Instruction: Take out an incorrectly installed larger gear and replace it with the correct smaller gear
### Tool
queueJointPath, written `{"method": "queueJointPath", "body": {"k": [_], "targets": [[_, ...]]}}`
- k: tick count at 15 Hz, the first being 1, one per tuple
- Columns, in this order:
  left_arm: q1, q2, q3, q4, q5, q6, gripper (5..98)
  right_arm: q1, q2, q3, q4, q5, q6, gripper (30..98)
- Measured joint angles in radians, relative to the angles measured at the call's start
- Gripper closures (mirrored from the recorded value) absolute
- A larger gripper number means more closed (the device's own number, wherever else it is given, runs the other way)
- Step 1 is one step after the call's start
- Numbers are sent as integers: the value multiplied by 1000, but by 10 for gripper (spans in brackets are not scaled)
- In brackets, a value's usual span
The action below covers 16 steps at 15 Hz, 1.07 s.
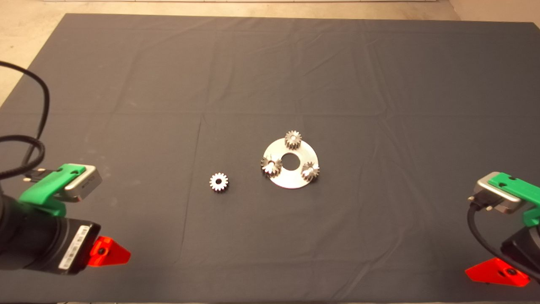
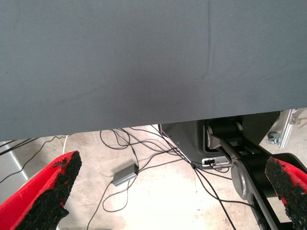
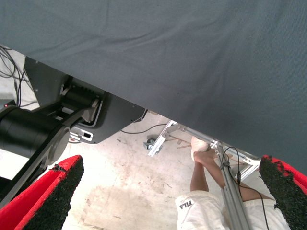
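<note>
While both end effectors wait spread, the toothed silver smaller gear (image 1: 219,182) lies flat on the mat (image 1: 379,84).

A matt, creased dark grey cloth mat (image 1: 270,84) is covering the desk. At frame centre, a smooth silver metal disc (image 1: 291,179) and shiny toothed metal gears (image 1: 219,182) are gleaming. Rough black pads (image 2: 57,191) are lining glossy red plastic claw fingers.

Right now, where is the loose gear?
Head view: the loose gear lies flat on the mat, left of the round plate carrying three gears, apart from it.
</note>
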Motion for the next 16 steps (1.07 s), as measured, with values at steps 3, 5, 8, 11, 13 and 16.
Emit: {"method": "queueJointPath", "body": {"k": [3,5,8,11,13,16], "targets": [[0,8,0,0,1,0,54,0,-21,0,0,0,0,317],[0,51,-1,2,1,0,54,0,-24,0,0,0,0,317],[0,159,-48,70,1,0,54,0,-24,0,0,0,0,317],[0,285,-151,178,-13,0,54,0,-26,0,0,0,0,317],[1,396,-202,212,-13,0,54,0,-26,0,0,0,0,317],[26,540,-300,245,-41,0,54,0,-24,0,1,-1,0,317]]}}
